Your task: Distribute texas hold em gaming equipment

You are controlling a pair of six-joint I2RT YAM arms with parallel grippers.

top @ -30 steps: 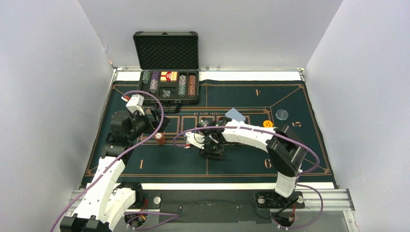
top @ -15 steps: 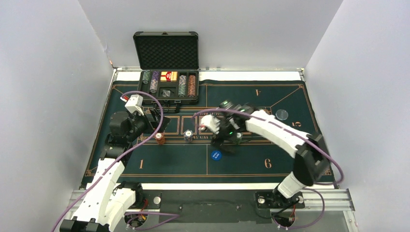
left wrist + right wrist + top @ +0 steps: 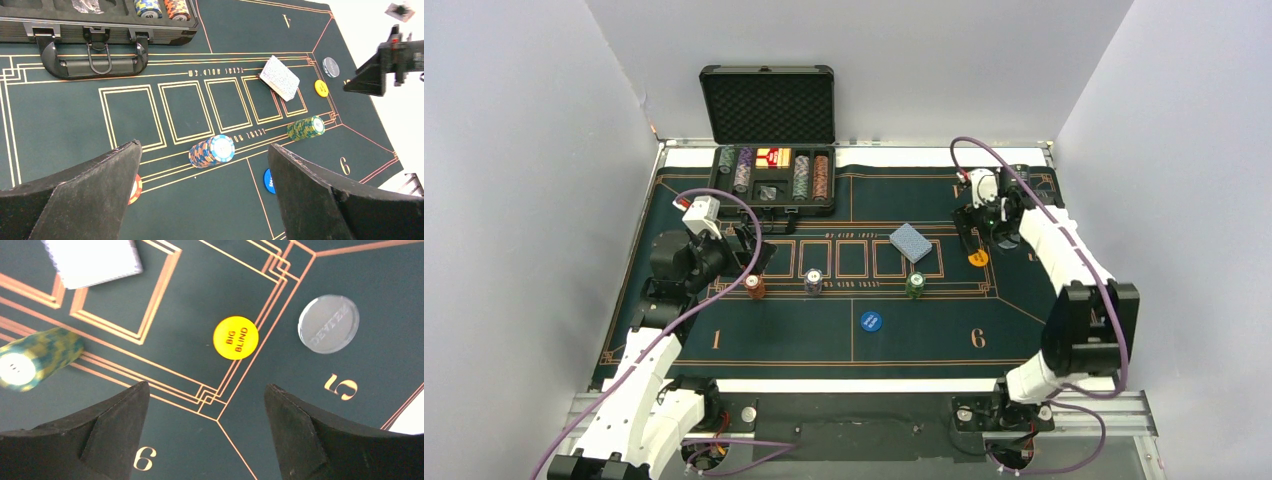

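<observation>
Checking in from the remote desk. My right gripper point(image 3: 206, 386) hangs wide open with nothing in it, above the far right part of the felt mat point(image 3: 924, 345) near the printed 5. Under it, in the wrist view, the yellow-orange disc point(image 3: 235, 337) marked Big Blind sits on the gold lines. The clear disc point(image 3: 328, 323) lies near it, not touching.

The left gripper point(image 3: 203, 145) is also spread open and empty (it hovers over the left side of the mat, on the near side of the case point(image 3: 769, 180)).

Three chip stacks stand in a row along the line in front of the printed card boxes. The red-brown stack point(image 3: 754, 287) is on the left, then the middle stack point(image 3: 813, 282), then the green stack point(image 3: 914, 286). The blue disc point(image 3: 871, 321) lies flat closer to the arm bases, between those last two. The deck of cards point(image 3: 911, 242) lies askew, back up, over the rightmost printed box. The case is open at the far left, with more chips in its slots.
</observation>
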